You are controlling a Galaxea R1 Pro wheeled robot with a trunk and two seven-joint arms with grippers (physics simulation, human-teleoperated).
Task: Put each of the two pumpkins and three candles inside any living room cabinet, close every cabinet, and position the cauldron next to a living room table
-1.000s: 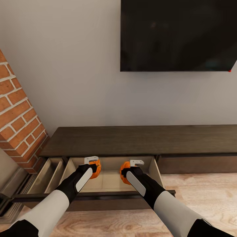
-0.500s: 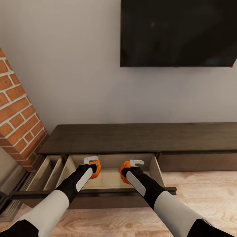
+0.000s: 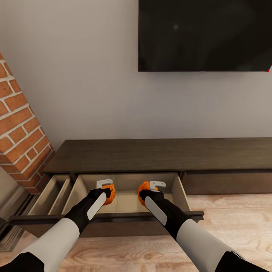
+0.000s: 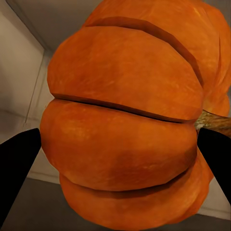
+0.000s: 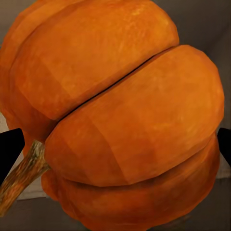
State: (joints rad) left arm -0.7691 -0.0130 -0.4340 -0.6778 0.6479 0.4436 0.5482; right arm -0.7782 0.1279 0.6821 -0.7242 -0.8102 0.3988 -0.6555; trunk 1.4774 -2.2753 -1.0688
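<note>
Over the last second the whole head view has slid: the TV [image 3: 204, 36] in the upper right sits higher in the frame, and the brick chimney [image 3: 19, 128] at the left edge has slid up too. That is the camera tilting or the trunk dropping, not the furniture moving. The cabinet [image 3: 158, 155] runs across the middle of the frame, its drawer [image 3: 124, 202] pulled open at lower centre, and more of the drawer's inside now shows than a second ago. Against the drawer, the arms have barely shifted, so I judge the robot is lowering itself to set its load down inside.

Both of the 2 pumpkins are inside the drawer's outline, still held. The left pumpkin [image 3: 110, 192] sits at the drawer's centre left in the left gripper [image 3: 104, 184]; the right pumpkin [image 3: 143, 190] sits centre right in the right gripper [image 3: 155, 186].

In each wrist view the dark fingers [image 4: 17, 168] [image 5: 9, 147] stand at the 2 side edges, spread about as wide as the fruit, pressing the pumpkin's flanks. Each jaw is clamped on its pumpkin, not yet released. The 3 candles and the cauldron remain to be handled.
</note>
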